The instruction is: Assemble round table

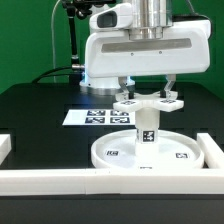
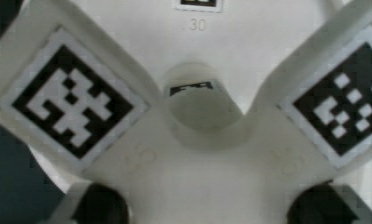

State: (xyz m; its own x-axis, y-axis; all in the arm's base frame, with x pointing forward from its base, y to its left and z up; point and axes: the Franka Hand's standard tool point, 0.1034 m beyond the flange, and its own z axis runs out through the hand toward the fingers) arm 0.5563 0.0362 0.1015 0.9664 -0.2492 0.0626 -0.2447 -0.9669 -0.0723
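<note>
Counting one disc (image 1: 150,152), one leg (image 1: 146,127) upright on it, one cross base (image 1: 147,100) on top. My gripper (image 1: 146,92) sits at the base; its fingers clamp it.

One camera stands off my arm, facing me across the counter (image 1: 40,100) from slightly above, far enough to take in my wrist, my tool (image 1: 146,97) and the cross-shaped base (image 1: 146,101) under it. My wrist camera looks straight down past my fingertips (image 2: 94,205), very near that same base (image 2: 186,160), both views' shared part.
</note>
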